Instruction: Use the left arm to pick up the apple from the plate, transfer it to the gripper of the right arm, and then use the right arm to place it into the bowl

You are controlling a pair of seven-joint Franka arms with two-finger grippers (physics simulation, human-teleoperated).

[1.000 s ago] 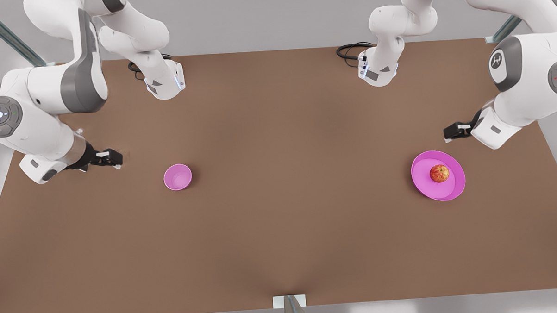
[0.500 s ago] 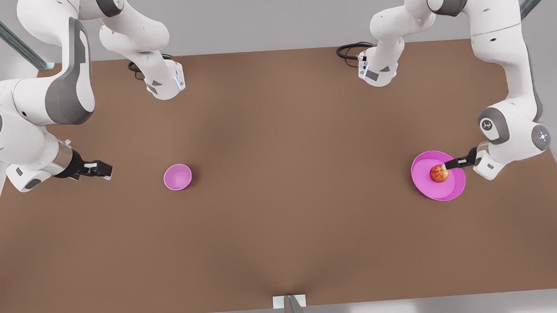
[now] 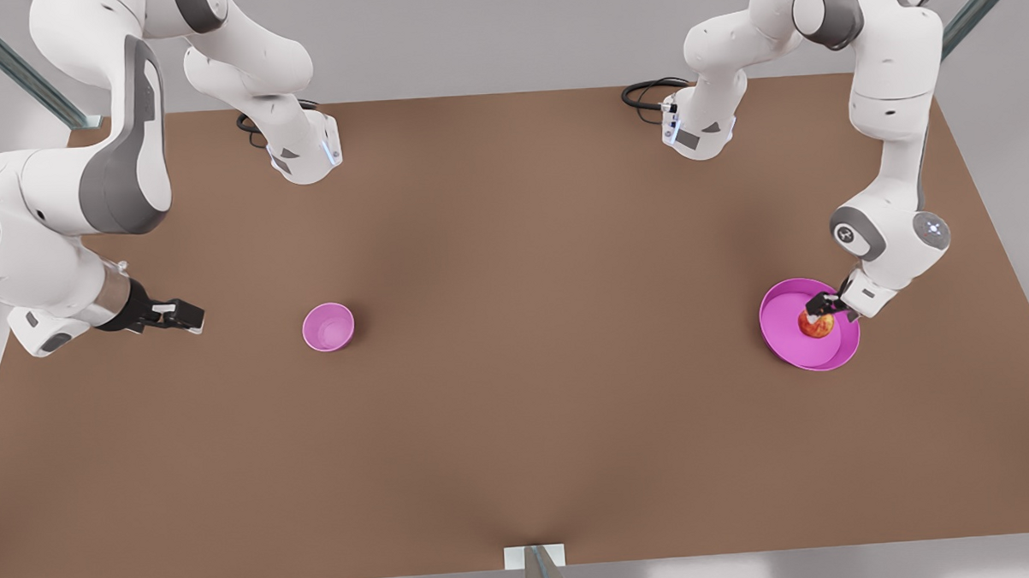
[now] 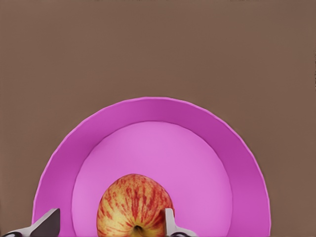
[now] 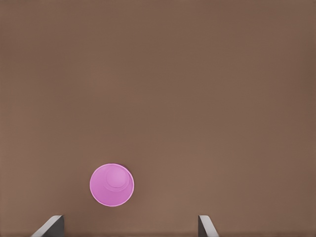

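The main risk here is a lopsided grasp: the left gripper (image 3: 823, 307) hangs right over the round red-and-yellow streaked apple (image 4: 135, 206), and in the left wrist view its two fingers (image 4: 168, 222) stand spread, one close against the apple's side and the other well clear of it, so the fruit sits off-centre between them. If the fingers close from this offset, the nearer one would likely meet the apple first and push it, and a smooth round fruit on the slick, shallow pink round plate (image 3: 782, 344) could roll towards the rim or squirt out instead of being pinched. A grip taken too high on the curved crown could also slip on the lift; from the front view I cannot quite tell how far down the fingers reach. The apple sits near the middle of the plate, stem end turned towards the wrist camera, its skin mottled red over yellow and looking firm and glossy. Across the brown tabletop (image 3: 536, 408), well apart from the plate, the right gripper (image 3: 188, 316) waits with its fingers (image 5: 49, 226) spread, just beside the small pink round bowl (image 3: 328, 326), which stands upright with nothing in it.
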